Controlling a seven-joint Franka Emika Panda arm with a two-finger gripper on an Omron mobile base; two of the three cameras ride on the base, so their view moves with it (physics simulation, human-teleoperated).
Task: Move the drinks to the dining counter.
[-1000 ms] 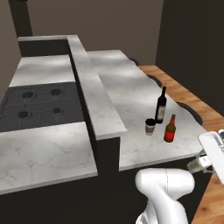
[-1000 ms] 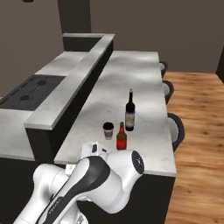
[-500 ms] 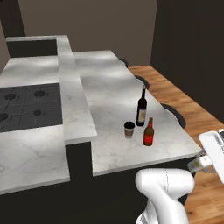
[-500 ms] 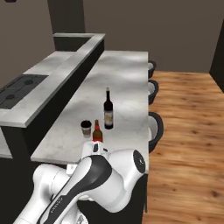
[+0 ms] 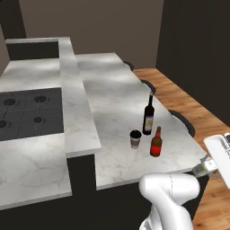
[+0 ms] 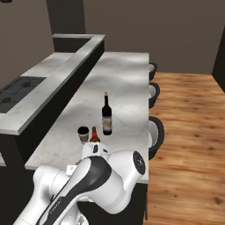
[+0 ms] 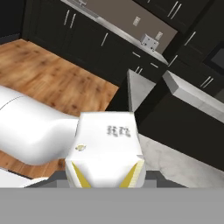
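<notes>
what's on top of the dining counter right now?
On the dining counter: wine bottle, red bottle and lidded paper cup, clustered towards the near end. In the right base view the arm covers the near corner, so anything there can't be seen.

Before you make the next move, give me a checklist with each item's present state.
1. Wine bottle upright on the dining counter: ok.
2. Red bottle upright on the counter, apart from the wine bottle: ok.
3. Paper cup upright, lid on: ok.
4. All four drinks on the counter: not ok; the white carton sits right in front of the hand camera.
5. Jaws closed firmly on that carton: cannot tell.
6. Bare marble free beside the three drinks: ok.
</notes>
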